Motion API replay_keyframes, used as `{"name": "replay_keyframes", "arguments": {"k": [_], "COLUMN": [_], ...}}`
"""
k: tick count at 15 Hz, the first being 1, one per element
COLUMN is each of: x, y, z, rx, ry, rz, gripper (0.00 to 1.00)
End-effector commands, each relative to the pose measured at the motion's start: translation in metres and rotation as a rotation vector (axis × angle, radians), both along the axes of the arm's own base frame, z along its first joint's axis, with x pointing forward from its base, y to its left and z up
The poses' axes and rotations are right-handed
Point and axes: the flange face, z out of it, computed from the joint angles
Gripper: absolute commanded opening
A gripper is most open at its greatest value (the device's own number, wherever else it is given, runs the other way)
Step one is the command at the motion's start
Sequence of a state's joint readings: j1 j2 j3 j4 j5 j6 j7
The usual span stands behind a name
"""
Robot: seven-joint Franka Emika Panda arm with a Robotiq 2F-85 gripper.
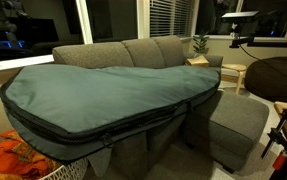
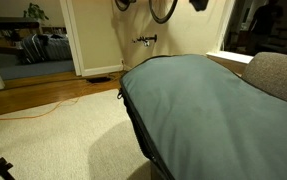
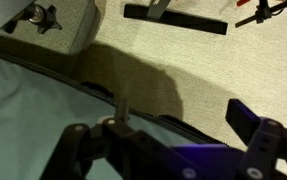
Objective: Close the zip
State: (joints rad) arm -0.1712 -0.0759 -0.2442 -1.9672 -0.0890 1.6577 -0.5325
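A huge teal-grey padded bag (image 1: 103, 90) lies across a grey sofa (image 1: 133, 52) and also shows in an exterior view (image 2: 213, 110). The black zip track runs along its front edge (image 1: 133, 125) and its left edge (image 2: 133, 115). In the wrist view the track (image 3: 188, 127) crosses from the left to the lower right, and the tip of my gripper's left finger stands upright at it. My gripper (image 3: 163, 135) is open just above the bag's edge. Its left finger is at the track and its right finger is out over the carpet. The gripper does not show in either exterior view.
A grey ottoman (image 1: 233, 120) stands beside the sofa, with orange cloth (image 1: 13, 155) at the lower left. Beige carpet (image 3: 183, 60) lies under the bag's edge, with a black bar (image 3: 173, 18) and black stand parts (image 3: 43, 16) on it. An orange cable (image 2: 53, 105) runs over the floor.
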Motion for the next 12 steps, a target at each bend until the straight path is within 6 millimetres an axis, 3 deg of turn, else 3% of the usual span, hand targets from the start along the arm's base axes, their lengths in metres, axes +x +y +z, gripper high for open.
{"name": "replay_keyframes", "arguments": {"k": [1,12], "x": [-0.012,-0.035], "y": [0.009,0.044], "z": [-0.010,-0.039], "rx": [0.006,0.042], "ry": [0.022,0.071], "rz": [-0.006,0.032], "gripper": [1.00,1.00]}}
